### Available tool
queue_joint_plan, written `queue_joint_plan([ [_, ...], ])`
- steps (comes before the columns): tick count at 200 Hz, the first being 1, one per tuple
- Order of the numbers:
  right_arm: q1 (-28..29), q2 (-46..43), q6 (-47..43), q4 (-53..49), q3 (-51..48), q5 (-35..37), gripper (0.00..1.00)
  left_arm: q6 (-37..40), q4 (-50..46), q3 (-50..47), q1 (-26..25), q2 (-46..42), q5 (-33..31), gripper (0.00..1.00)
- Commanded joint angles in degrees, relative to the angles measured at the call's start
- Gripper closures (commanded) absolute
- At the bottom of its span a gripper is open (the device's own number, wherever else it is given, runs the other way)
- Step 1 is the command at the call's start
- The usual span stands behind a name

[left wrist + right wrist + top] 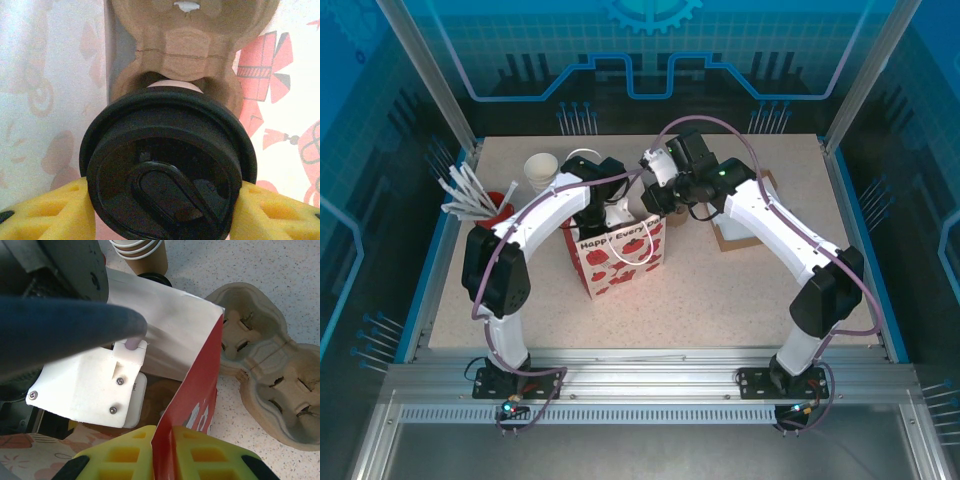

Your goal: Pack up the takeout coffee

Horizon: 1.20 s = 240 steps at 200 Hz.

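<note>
Tabletop (720, 300): speckled beige w/ a blue rim on the left, right & far sides. A red-and-white paper bag (620, 255) stood upright approx. at its middle. Behind & left of the bag stood a stack of white-rimmed brown cups (540, 170). Further left of the bag was a red holder (498, 207) w/ white sticks (468, 188) fanned out of it. Right of the bag, just beside it, a brown cardboard cup tray (260, 375) lay flat, wells up.
</note>
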Motion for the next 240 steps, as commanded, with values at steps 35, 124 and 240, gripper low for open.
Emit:
queue_joint_plan([
  [35, 0.5, 0.6, 0.0, 0.1, -1.3, -1.4, 0.82, -1.3, 6.5, -3.3, 0.5, 6.3, 1.7, 0.46],
  [124, 0.2, -0.5, -0.2, -0.1, -1.8, -0.5, 0.82, -3.3, 6.2, -2.1, 0.1, 1.2, 2.6, 0.28],
  [240, 0.0, -0.6, -0.2, -0.3, -2.0, -0.6, 0.82, -4.8, 3.4, 0.6, 0.0, -5.9, 4.8, 0.14],
])
